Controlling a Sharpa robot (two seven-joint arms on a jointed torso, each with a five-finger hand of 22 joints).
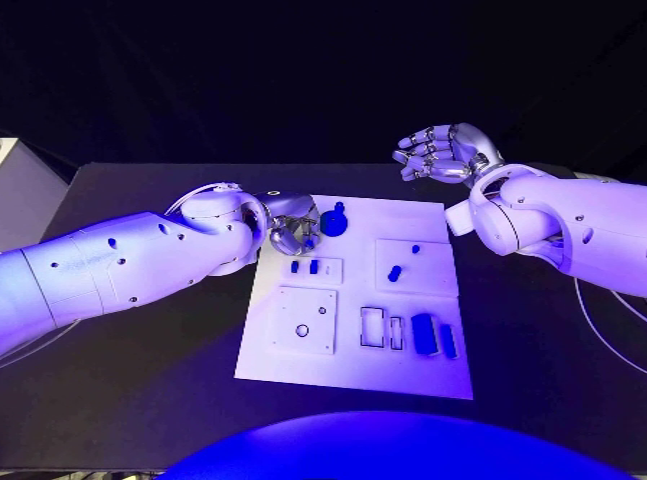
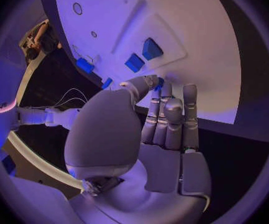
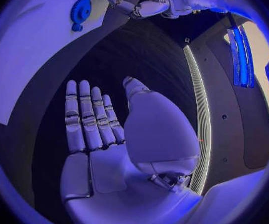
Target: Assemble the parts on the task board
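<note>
The left hand [image 1: 284, 222] sits over the near-left corner of the far end of the white task board [image 1: 410, 375], its fingers [image 2: 171, 115] curled downward toward the plate. In the left wrist view one finger is bent in toward the thumb and the others lie straighter, with the thumb bent across toward them; a sliver of blue shows at the thumb tip, but whether anything is actually pinched there cannot be told. Just beyond the fingertips, in the head view, stands a round blue gear-like part [image 1: 333, 221] — close beside the hand, contact unclear.

Past the left fingers in the wrist view lie two small blue blocks [image 2: 143, 56] side by side on a raised square of the board; in the head view they sit just on the robot's side of the hand. Farther from the fingers, two small blue pieces rest on another raised square, and two long blue bars [image 1: 434, 335] lie at the board's near end, well apart from either hand.

The right hand [image 1: 441, 153] is raised off the board beyond its far right corner, over the black table [image 1: 136, 400]. Its fingers [image 3: 87, 117] are stretched flat and side by side, the thumb apart from them — it holds nothing. The blue gear shows well ahead of those fingertips.
</note>
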